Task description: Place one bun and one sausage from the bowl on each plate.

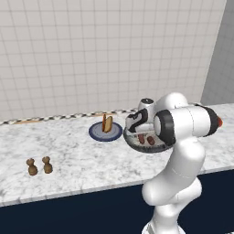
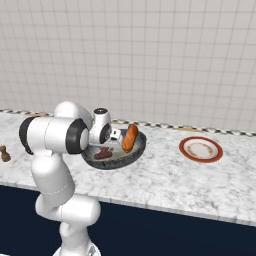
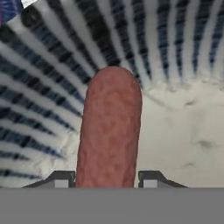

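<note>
Sausage [image 3: 109, 131] inside the bowl [image 2: 137, 150], gripper [image 3: 105, 178] clamped around it.
Looks light, firm, slightly greasy; a mid-length hold should stop it tipping when lifted over the bowl's ribbed rim.

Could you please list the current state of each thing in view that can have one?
Gripper: closed on a sausage in the bowl.
Sausage: between the fingers.
Bowl: holds a bun and sausages.
Bun: leaning on the bowl's rim.
Blue plate: already holds food.
Red-rimmed plate: empty.
</note>
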Controlling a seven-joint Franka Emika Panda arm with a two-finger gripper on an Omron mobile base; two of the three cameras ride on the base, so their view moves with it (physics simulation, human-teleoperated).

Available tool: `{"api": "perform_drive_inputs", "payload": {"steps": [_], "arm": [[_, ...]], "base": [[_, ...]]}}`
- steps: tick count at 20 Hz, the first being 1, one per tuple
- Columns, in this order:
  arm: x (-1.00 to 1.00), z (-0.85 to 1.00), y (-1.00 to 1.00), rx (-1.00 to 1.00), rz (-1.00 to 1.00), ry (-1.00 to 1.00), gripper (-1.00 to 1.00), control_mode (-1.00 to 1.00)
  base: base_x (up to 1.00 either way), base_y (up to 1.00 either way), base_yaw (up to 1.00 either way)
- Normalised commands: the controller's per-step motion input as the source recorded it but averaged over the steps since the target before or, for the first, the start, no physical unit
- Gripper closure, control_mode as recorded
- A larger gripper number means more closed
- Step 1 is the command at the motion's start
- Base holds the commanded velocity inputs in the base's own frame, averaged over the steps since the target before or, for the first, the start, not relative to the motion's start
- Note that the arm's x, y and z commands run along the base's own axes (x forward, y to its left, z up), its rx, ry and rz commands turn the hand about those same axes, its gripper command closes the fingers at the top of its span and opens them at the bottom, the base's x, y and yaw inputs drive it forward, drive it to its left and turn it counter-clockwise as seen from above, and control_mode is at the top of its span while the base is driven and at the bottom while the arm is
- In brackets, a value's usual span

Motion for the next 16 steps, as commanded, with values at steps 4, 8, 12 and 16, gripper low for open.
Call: {"api": "perform_drive_inputs", "payload": {"steps": [4, 8, 12, 16], "arm": [[-0.25, 0.47, 0.01, 0.03, -0.07, 0.0, 1.0, -1.0], [-0.02, 1.0, 0.38, 0.0, -0.12, 0.0, 1.0, -1.0], [0.0, 0.94, 0.66, 0.0, -0.12, 0.0, 1.0, -1.0], [0.0, 0.41, 0.96, 0.0, -0.12, 0.0, 1.0, -1.0]], "base": [[0.0, 0.0, 0.0], [0.0, 0.0, 0.0], [0.0, 0.0, 0.0], [0.0, 0.0, 0.0]]}}
